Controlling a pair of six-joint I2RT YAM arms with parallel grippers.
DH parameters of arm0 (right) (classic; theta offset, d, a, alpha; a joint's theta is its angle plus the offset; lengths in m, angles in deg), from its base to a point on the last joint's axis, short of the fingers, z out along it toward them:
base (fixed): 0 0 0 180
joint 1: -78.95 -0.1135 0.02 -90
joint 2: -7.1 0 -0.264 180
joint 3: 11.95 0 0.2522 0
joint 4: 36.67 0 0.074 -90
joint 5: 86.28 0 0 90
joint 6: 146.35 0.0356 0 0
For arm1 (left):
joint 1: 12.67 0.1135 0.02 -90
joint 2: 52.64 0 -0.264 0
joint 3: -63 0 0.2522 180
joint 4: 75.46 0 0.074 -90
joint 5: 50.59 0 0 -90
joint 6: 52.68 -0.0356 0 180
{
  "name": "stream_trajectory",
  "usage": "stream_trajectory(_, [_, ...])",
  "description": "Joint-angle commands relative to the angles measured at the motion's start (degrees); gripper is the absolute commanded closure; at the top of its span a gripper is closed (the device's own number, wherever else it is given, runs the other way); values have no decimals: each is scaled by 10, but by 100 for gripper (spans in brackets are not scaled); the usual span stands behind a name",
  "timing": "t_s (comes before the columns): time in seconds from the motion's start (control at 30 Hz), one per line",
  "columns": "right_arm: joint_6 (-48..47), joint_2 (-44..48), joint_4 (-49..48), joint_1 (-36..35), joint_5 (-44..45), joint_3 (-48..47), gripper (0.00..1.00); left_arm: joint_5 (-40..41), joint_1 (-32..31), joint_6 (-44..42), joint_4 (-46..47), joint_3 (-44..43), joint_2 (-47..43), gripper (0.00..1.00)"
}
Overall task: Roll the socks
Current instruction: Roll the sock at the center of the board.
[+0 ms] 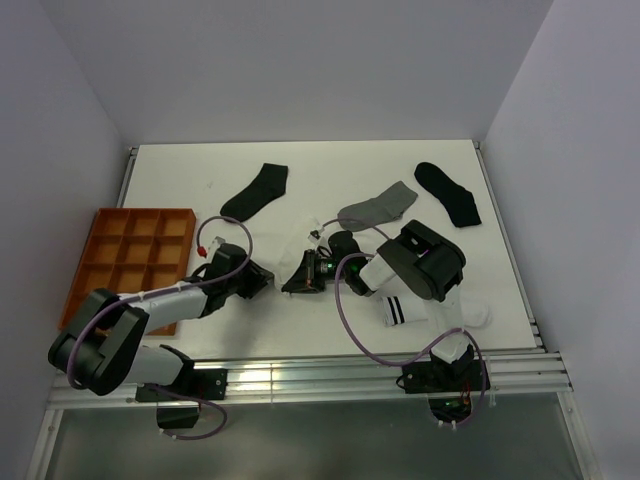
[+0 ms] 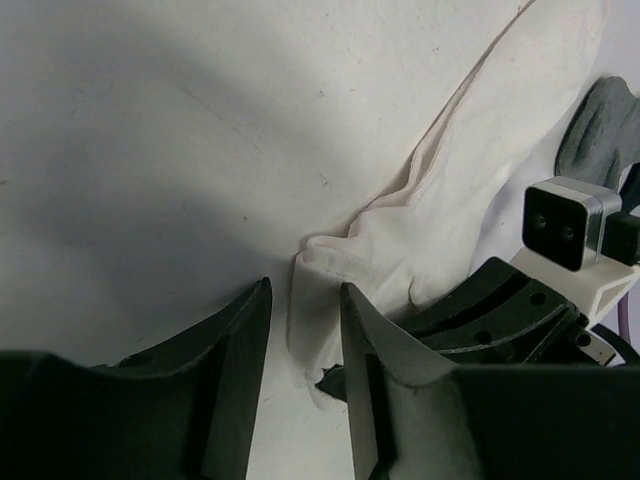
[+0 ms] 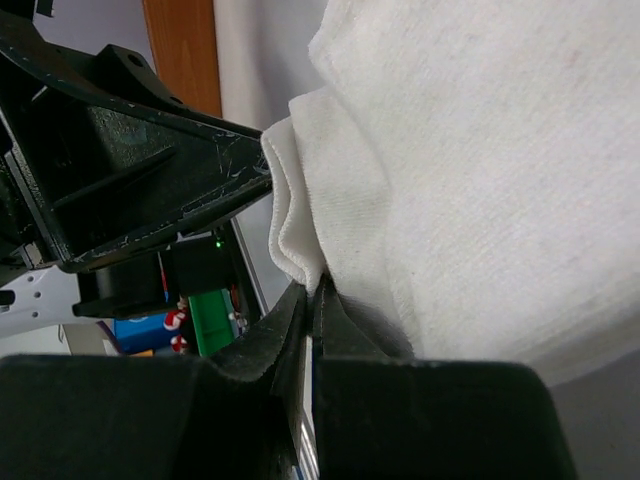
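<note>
Roughly mid-table, the plain white sock (image 2: 440, 200) lies stretched out on the white table (image 1: 330, 165), with one end bunched into a soft fold where both grippers meet. The right gripper (image 3: 315, 290) is clenched on that fold. Its two dark fingers press together with a lip of cloth squeezed between them, and the rest of the sock spreads away beyond it. The left gripper (image 2: 303, 290) faces it from the other side of the fold, jaws released and standing apart. The crumpled corner of the sock lies in the gap, and one fingertip (image 3: 240, 175) touches the cloth without pinching it. From above, the two black claws crowd over this end of the sock and hide it, and white cloth on a white table makes the remainder hard to trace. Beyond the white sock and a little to its right lies the grey sock (image 1: 380, 207). Further right of that is a black sock (image 1: 447, 192), and beyond the white sock to its left is a second black sock (image 1: 255, 192); all three lie flat and apart from each other. Nearer than the white sock and to its right, the striped sock (image 1: 398, 312) is partly covered by the right arm, and a purple cable (image 1: 345, 318) loops beside it. Well to the left of the white sock sits the orange tray (image 1: 135, 255) of square compartments.
</note>
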Motion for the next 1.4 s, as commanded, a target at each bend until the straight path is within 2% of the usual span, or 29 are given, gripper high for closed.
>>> stream_trajectory(0.0, [4, -5, -25, 3, -3, 6, 96, 23, -2, -13, -41, -5, 33, 60])
stream_trajectory(0.17, [5, -3, -21, 3, -2, 4, 95, 20, -5, -17, -52, -18, 68, 66])
stream_trajectory(0.3, [-2, 4, -6, 3, 4, 3, 90, 29, -12, -16, -75, -33, 96, 72])
stream_trajectory(0.57, [-90, 76, 117, 1, 50, -1, 59, 44, -23, -13, -127, -53, 140, 80])
stream_trajectory(0.67, [-137, 114, 188, -3, 84, -9, 55, 49, -27, -15, -133, -62, 145, 80])
stream_trajectory(0.8, [-201, 165, 286, -22, 155, -31, 53, 58, -34, -19, -145, -80, 146, 81])
stream_trajectory(0.83, [-229, 180, 310, -28, 199, -50, 53, 60, -37, -20, -150, -83, 146, 81])
stream_trajectory(0.97, [-277, 196, 410, -59, 285, -95, 53, 66, -43, -21, -158, -95, 150, 81])
stream_trajectory(1.3, [-315, 157, 484, -123, 432, -168, 53, 66, -48, -21, -172, -109, 153, 81])
stream_trajectory(1.37, [-316, 146, 484, -129, 439, -171, 55, 68, -48, -20, -173, -110, 152, 81])
